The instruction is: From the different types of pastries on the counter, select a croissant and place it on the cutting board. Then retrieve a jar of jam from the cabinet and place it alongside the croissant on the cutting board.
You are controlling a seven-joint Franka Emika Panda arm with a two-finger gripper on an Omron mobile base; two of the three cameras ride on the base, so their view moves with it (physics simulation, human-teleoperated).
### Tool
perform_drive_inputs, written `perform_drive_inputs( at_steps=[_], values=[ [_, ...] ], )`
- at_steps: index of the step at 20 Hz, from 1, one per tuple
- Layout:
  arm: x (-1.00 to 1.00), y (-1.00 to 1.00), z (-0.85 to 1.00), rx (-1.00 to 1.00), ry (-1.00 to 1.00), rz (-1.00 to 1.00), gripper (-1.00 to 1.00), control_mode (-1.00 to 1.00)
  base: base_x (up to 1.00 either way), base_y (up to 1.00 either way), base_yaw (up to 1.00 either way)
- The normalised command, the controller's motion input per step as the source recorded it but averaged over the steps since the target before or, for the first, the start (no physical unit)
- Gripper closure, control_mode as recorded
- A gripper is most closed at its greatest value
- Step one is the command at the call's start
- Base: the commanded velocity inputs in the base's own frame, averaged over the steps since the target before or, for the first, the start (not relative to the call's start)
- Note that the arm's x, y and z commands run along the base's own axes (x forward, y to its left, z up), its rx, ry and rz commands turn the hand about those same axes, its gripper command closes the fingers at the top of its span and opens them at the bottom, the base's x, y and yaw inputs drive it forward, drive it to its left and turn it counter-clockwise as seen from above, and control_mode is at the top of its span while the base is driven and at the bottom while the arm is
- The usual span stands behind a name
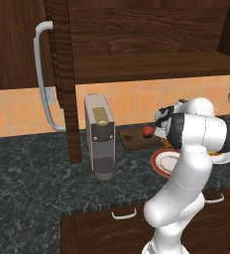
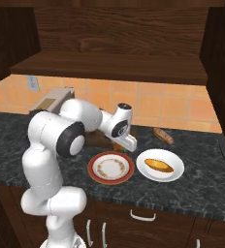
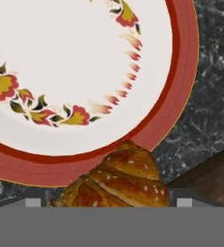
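fingers (image 3: 33, 202) spread wide either side of croissant (image 3: 119, 181), nothing pinched. looks light, flaky, easily crushed; best pinched gently across thick middle, between fingers.

croissant (image 3: 118, 182) cut off, cutting board (image 1: 132, 136) part-hidden

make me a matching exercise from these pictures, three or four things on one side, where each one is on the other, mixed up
Things:
1. croissant
2. jar of jam
3. yellow-orange pastry
4. coffee machine

Places:
A. on the white plate
B. beside the cabinet's side panel on the counter
C. between the tool's fingertips, overlapping the red-rimmed plate's edge
D. on the cutting board

Pairs: 1-C, 2-D, 3-A, 4-B
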Motion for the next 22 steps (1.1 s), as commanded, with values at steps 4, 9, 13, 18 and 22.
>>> perform_drive_inputs(
  at_steps=[4,9,13,18,22],
  values=[
    [0.68,-0.24,0.00,0.00,0.00,0.09,1.00,-1.00,0.00,0.00,0.00],
    [0.72,-0.17,0.00,0.00,0.00,0.10,1.00,-1.00,0.00,0.00,0.00],
    [0.69,-0.07,0.00,0.00,0.00,0.09,1.00,-1.00,0.00,0.00,0.00],
    [0.65,0.00,0.00,-0.01,0.00,0.08,1.00,-1.00,0.00,0.00,0.00],
    [0.45,0.00,0.00,-0.03,0.00,0.07,1.00,-1.00,0.00,0.00,0.00]
  ],
)
